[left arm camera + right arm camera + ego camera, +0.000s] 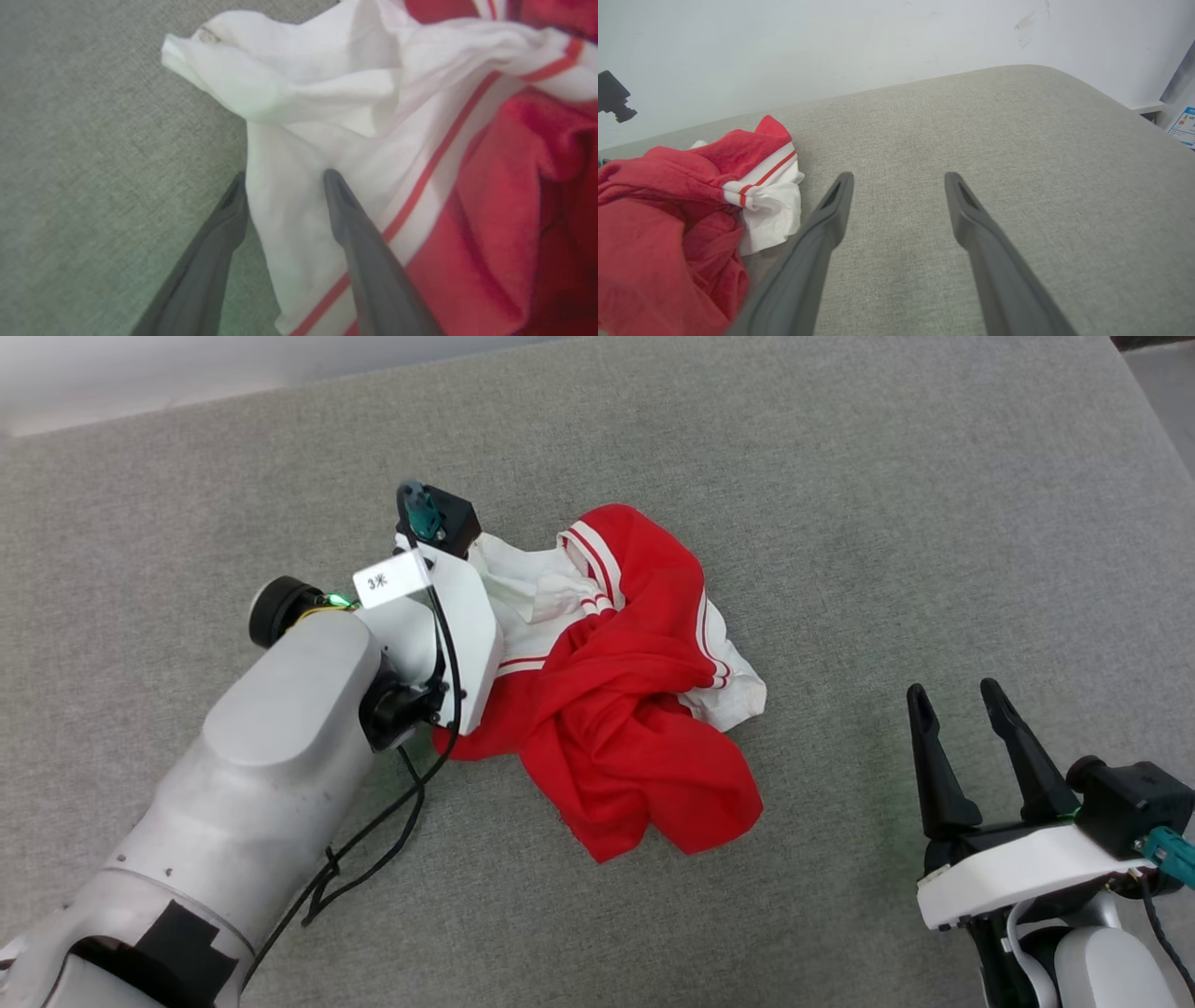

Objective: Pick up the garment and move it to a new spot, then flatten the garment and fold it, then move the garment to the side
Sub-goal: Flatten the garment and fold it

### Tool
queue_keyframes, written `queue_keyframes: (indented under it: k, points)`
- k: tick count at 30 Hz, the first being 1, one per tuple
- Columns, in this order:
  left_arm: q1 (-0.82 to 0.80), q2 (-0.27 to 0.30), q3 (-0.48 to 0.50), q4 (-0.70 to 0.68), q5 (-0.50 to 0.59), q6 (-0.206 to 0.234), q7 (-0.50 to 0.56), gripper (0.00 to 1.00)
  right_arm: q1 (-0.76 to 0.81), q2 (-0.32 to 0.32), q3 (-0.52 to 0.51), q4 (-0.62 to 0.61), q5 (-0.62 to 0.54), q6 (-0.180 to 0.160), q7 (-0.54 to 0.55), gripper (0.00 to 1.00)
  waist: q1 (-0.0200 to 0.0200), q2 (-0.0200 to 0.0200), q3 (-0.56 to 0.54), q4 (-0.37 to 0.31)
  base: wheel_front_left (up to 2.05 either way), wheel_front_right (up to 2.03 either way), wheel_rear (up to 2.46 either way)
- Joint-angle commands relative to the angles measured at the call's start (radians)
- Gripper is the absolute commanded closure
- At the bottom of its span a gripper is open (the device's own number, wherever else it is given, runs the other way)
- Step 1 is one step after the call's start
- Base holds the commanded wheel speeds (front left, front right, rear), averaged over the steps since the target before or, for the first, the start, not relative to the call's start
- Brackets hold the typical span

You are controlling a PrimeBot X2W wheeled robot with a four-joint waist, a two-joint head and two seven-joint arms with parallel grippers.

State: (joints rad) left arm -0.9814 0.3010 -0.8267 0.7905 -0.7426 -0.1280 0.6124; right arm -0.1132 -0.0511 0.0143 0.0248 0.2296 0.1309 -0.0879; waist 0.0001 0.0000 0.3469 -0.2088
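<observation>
We see our left pincer point(285, 175) down at the garment point(616, 709), a crumpled red jersey shirt with white sleeves and red-and-white striped trim that lies in a heap on the grey fabric surface point(840, 476). In the left wrist view the two dark fingers point(364, 252) stand moderately apart. One tip rests on the bare surface just beside the cloth's edge and the other lies on top of a white sleeve, so a strip of white fabric sits between them, not pinched. The red body of the shirt bunches beyond and to that pincer's right.

Our right pincer point(953, 689) hangs well apart from the garment, its fingers spread wide with nothing between them. Bare grey surface stretches ahead of it, and the shirt's red folds and a white sleeve lie off to its left.
</observation>
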Motion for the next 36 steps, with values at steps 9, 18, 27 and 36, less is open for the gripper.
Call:
queue_keyframes:
  k: [9, 18, 27, 36]
  points:
    - [0.019, -0.001, -0.035, -0.031, -0.002, -0.002, -0.309, 1.00, 0.022, 0.001, -0.031, 0.017, -0.006, 0.000, 0.017, 0.00, -0.0001, 0.0000, -0.105, 0.083, 0.00, 0.00, 0.00]
    - [0.173, 0.122, 0.017, -0.273, 0.000, 0.088, -0.472, 1.00, 0.091, 0.001, -0.075, -0.028, -0.013, 0.000, 0.070, 0.00, -0.0001, 0.0000, -0.212, 0.193, 0.00, 0.00, 0.00]
    - [0.549, 0.285, 0.048, -0.616, -0.063, 0.285, -0.488, 1.00, 0.137, 0.001, -0.100, -0.077, -0.021, 0.000, 0.109, 0.00, -0.0001, 0.0000, -0.248, 0.240, 0.00, 0.00, 0.00]
    - [0.852, 0.305, 0.038, -0.715, -0.175, 0.390, -0.494, 1.00, 0.153, 0.001, -0.093, -0.098, -0.030, 0.000, 0.140, 0.00, -0.0001, 0.0000, -0.273, 0.252, 0.00, 0.00, 0.00]
